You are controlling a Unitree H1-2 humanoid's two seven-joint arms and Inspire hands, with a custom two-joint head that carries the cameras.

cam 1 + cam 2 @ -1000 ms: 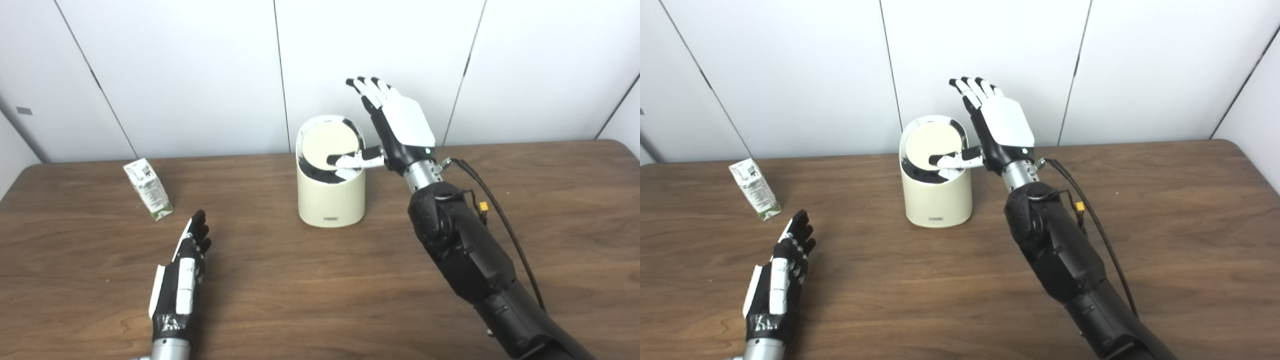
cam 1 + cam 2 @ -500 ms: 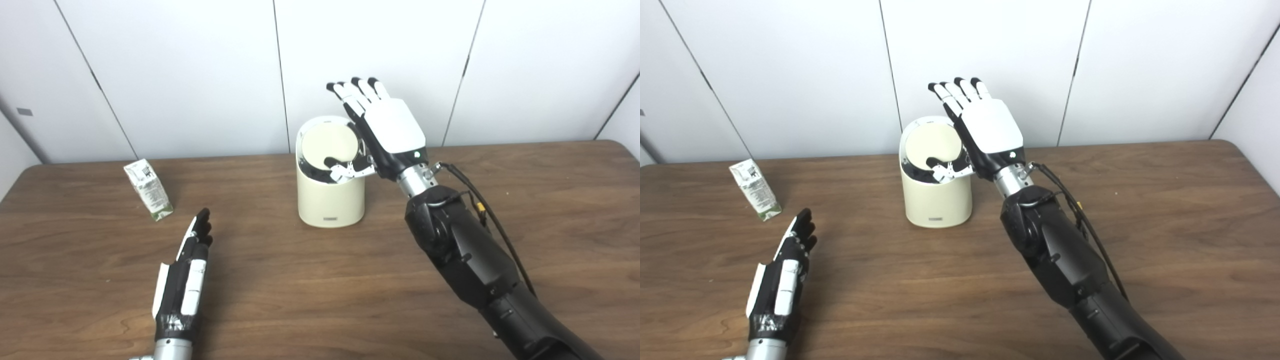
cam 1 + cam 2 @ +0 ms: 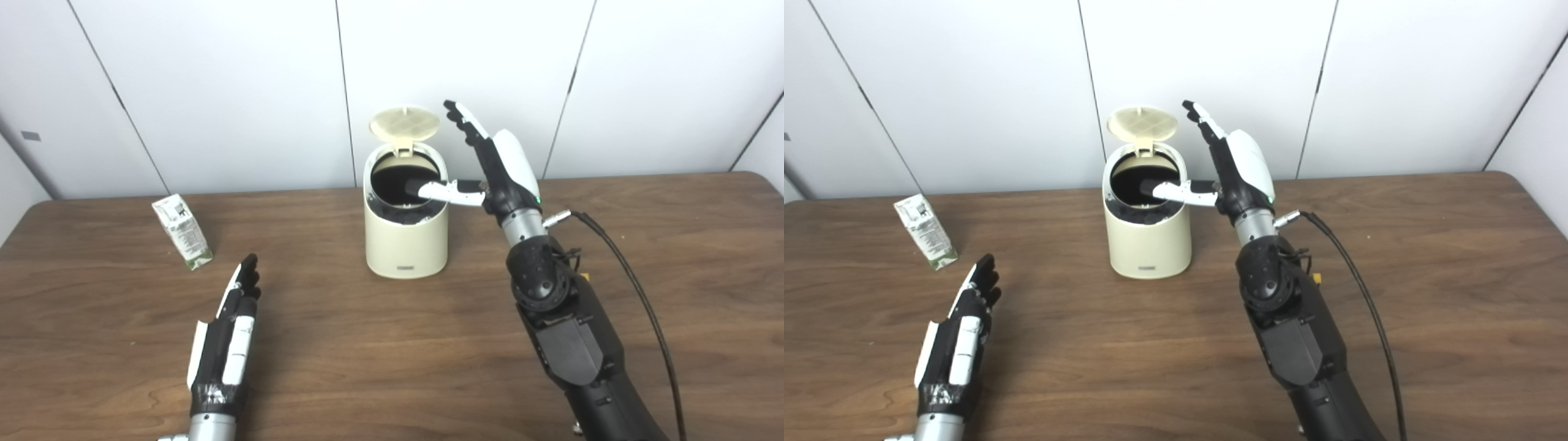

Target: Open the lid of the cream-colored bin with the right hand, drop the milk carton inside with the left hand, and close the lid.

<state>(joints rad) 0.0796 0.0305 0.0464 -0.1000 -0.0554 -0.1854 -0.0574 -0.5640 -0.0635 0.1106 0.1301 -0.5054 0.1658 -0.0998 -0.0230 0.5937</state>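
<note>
1. Lid [image 3: 404, 122] stands upright; bin [image 3: 405, 240] open. My right hand [image 3: 497, 168] spread, thumb over the rim.
2. Milk carton [image 3: 182, 231] untouched on table; left hand [image 3: 225, 339] open, empty, near it.
3. Left: grab, drop, close.

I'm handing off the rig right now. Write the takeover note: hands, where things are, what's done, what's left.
Right robot hand: open, holding nothing, beside the bin's right rim, thumb reaching over the opening.
Left robot hand: open, empty, low over the table, near-left of the bin.
Cream-colored bin: mid-table, upright; lid flipped up at the back, opening exposed.
Milk carton: standing slightly tilted at far left, untouched, apart from the left hand.
Done: lid open.
Left: grasp the carton with the left hand, drop it in the bin, close the lid.
</note>
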